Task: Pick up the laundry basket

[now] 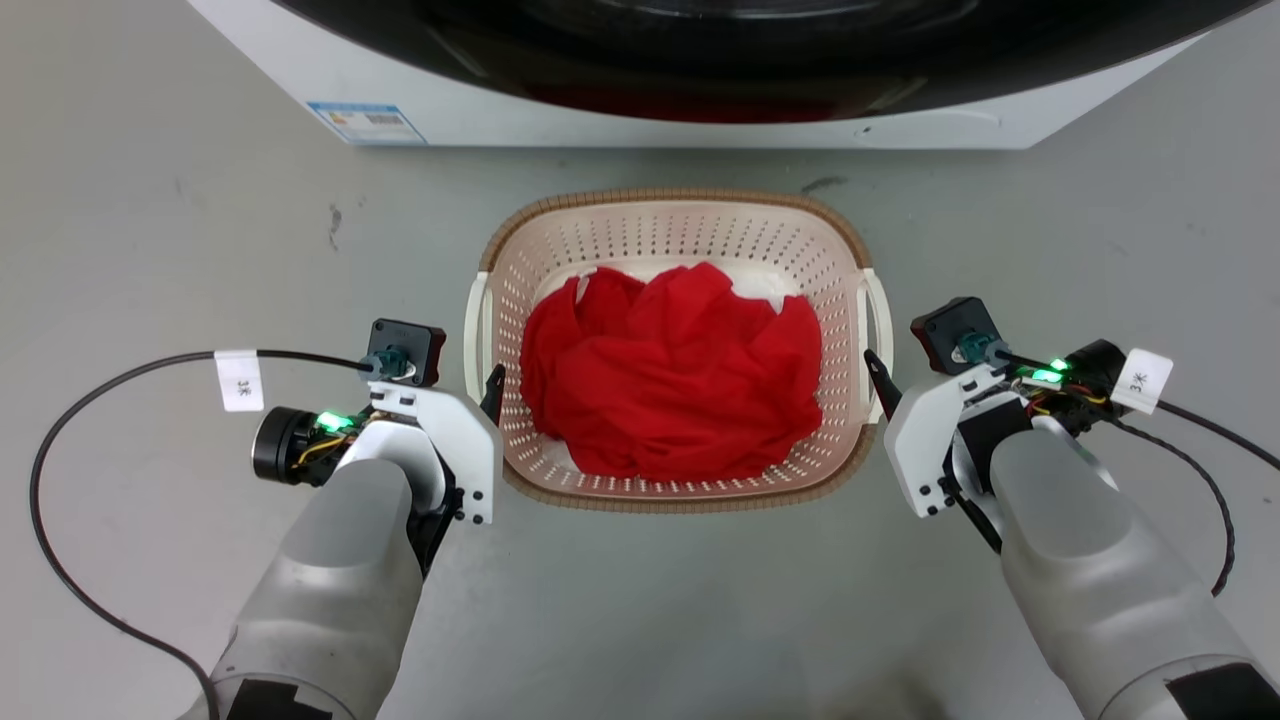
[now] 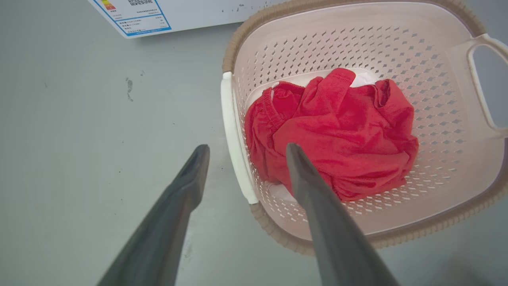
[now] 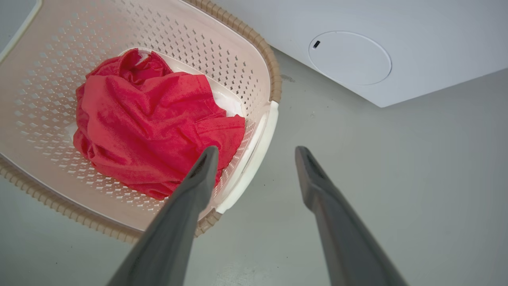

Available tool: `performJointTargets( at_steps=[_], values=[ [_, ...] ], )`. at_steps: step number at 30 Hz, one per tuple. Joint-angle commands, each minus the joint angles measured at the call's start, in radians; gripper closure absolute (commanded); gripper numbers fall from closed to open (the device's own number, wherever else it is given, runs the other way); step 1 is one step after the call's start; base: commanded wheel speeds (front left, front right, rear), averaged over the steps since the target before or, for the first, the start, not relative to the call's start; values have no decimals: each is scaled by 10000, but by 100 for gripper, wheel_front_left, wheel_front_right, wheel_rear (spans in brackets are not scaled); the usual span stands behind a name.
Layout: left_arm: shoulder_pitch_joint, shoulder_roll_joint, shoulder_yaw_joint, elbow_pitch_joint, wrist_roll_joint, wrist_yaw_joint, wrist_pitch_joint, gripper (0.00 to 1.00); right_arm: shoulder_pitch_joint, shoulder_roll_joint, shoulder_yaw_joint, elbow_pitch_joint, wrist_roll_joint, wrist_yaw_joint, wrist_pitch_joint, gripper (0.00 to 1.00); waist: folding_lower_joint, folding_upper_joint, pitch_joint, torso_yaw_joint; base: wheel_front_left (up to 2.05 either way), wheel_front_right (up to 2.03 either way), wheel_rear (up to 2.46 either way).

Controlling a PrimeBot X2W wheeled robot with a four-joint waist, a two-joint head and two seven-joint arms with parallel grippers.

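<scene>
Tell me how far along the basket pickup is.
Done: left gripper and right gripper, both open, are lined up astride the white side handles of the laundry basket. In hand: the grasp; nothing gripped yet. Left: shut on both handles and lift it off the floor.

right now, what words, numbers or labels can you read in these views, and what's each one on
"3米": white paper tag at the head view's left.
"3米": white paper tag at the head view's right.
Blue-bordered sticker on the white washing machine: print too small to read.
Cream perforated plastic laundry basket: no text seen.
</scene>
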Motion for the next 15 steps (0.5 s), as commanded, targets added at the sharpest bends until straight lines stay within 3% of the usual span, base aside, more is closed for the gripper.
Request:
performJointTargets(
  at_steps=[1,15],
  values=[
    [-195,50,-122,47,-107,-3,33,0,-270,-6,85,131,96,-10,76,0,-2,0,320,19,0,0,0],
    [-1185,256,-1316,208,-988,-5,356,0,-1264,-8,569,511,717,-10,217,0,-2,0,1818,-58,0,0,0]
  ],
)
